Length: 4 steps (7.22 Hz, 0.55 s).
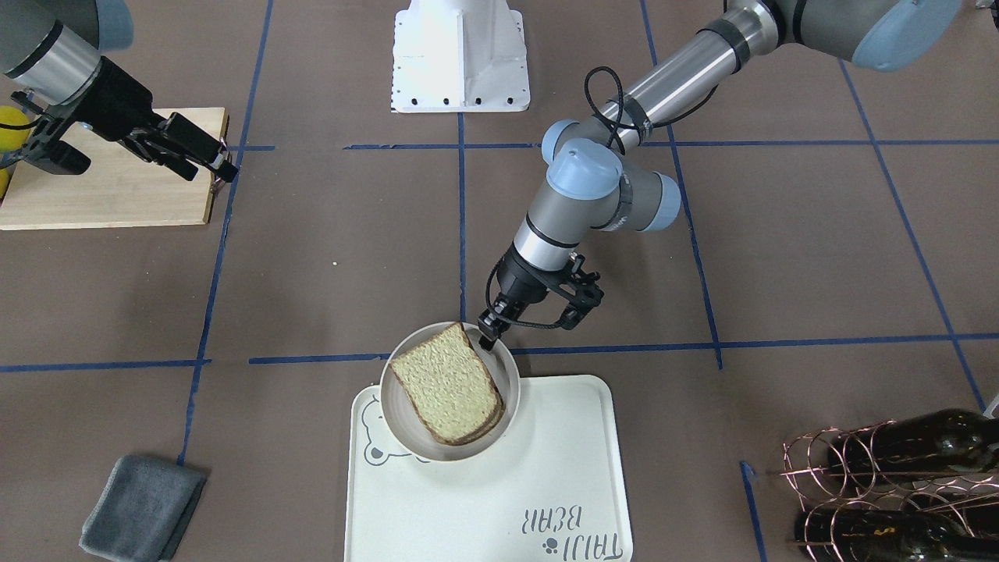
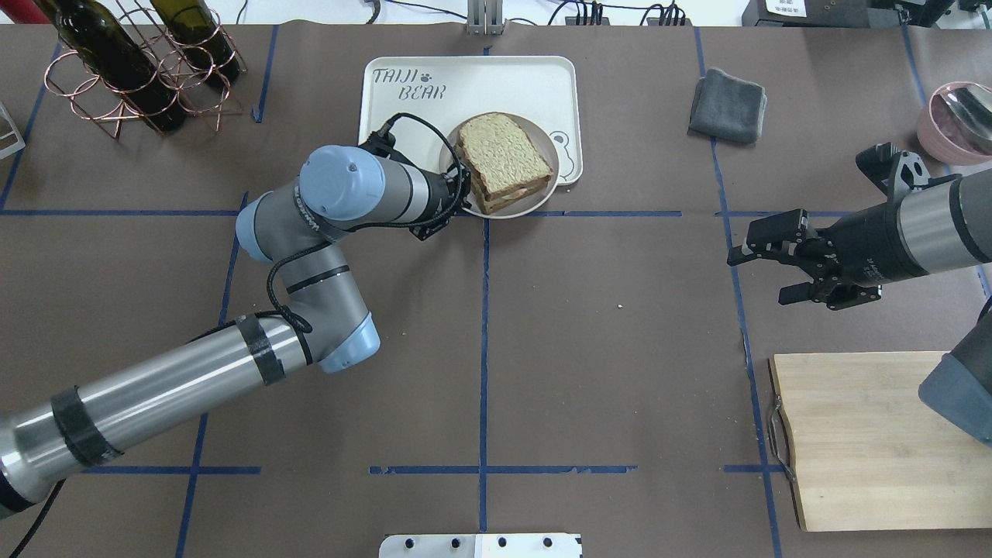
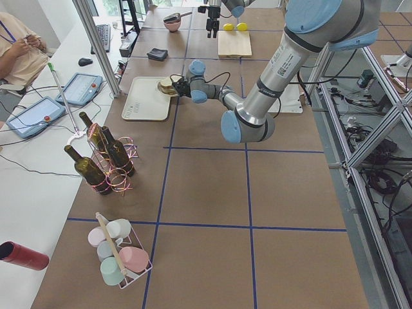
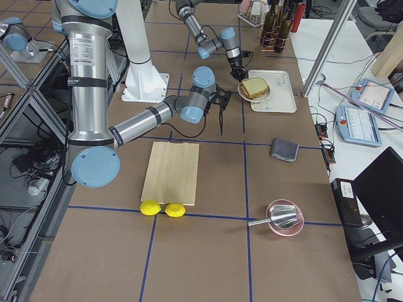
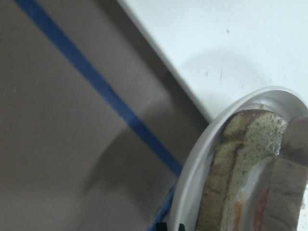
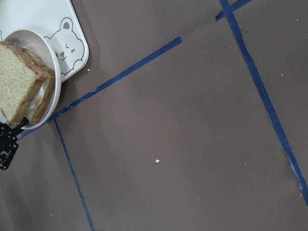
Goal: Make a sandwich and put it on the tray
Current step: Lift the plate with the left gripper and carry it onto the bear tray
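The sandwich [image 1: 449, 386], two speckled bread slices with egg between them, lies on a small round white plate [image 1: 399, 439]. The plate overlaps the robot-side edge of the cream bear tray [image 1: 546, 468], by the bear face. My left gripper [image 1: 490, 337] is shut on the plate's rim at the robot side. The left wrist view shows the sandwich [image 5: 240, 183] and the rim [image 5: 192, 183] over the tray edge and table. From overhead, the sandwich [image 2: 500, 159] sits on the plate, over the tray's edge. My right gripper [image 2: 763, 267] is open and empty, well away, above the table.
A wooden cutting board [image 2: 868, 438] lies on the right, with two lemons [image 4: 162, 209] beside it. A grey cloth [image 2: 728, 94] lies right of the tray. Wine bottles in a copper rack [image 2: 132, 70] stand at the far left. A pink bowl with a metal scoop [image 2: 957, 120] is far right.
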{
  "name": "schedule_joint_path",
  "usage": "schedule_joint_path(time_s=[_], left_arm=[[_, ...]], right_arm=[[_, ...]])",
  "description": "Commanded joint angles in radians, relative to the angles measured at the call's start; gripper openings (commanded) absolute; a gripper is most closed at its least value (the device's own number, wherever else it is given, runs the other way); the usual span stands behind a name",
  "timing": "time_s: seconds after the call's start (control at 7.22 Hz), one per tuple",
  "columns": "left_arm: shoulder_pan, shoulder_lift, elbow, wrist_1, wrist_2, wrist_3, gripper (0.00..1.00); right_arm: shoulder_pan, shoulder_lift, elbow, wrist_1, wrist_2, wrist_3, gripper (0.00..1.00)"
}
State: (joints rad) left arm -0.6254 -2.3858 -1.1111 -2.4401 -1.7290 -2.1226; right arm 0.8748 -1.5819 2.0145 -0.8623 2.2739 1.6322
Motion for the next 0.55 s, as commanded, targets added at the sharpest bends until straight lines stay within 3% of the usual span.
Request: schedule_joint_path(time_s=[0.0,0.42], left_arm=[[-0.033,-0.044,0.117,-0.058,0.04,-0.03,0.0],[-0.042,-0.059,0.187,-0.124,0.043,-0.028,0.0]], right_arm=[[0.018,-0.006,0.006,0.0,-0.004,0.0,1.0],[0.019,-0.032,0.024,0.002,-0.007,0.0,1.0]])
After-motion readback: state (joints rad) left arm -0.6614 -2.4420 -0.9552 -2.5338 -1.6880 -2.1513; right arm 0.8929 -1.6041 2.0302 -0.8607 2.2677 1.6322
